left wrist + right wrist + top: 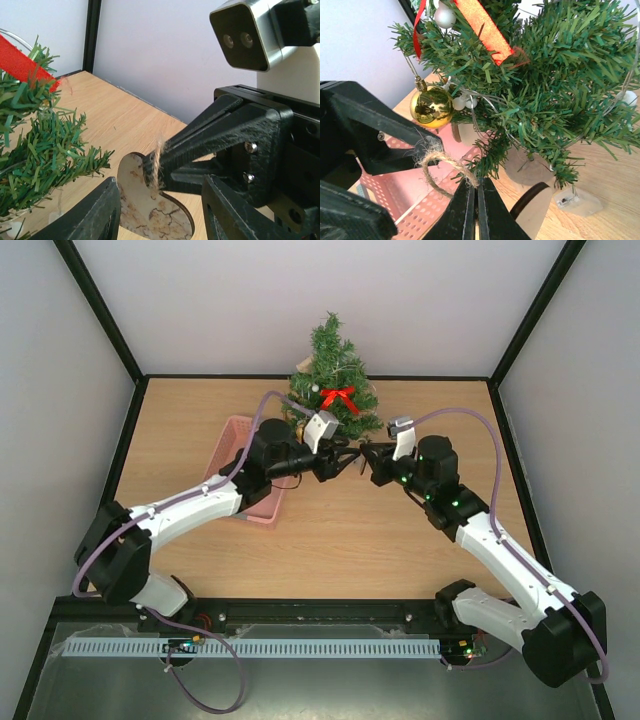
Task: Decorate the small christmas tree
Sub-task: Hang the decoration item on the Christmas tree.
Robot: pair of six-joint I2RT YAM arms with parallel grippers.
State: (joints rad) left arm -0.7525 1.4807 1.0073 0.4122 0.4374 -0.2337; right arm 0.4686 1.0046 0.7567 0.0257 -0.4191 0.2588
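The small christmas tree stands at the back of the table and carries a red bow, a gold bauble and a silver bauble. In front of it the two grippers meet tip to tip. My right gripper is shut on the twine loop of a wooden heart ornament. My left gripper is open, with one finger on each side of the heart. The right gripper's fingers pinch the twine just above the heart. From above, the left gripper and right gripper nearly touch.
A pink perforated basket lies left of the tree, under my left arm. The tree's round base and a small clear battery box sit on the wooden table. Grey walls enclose the table.
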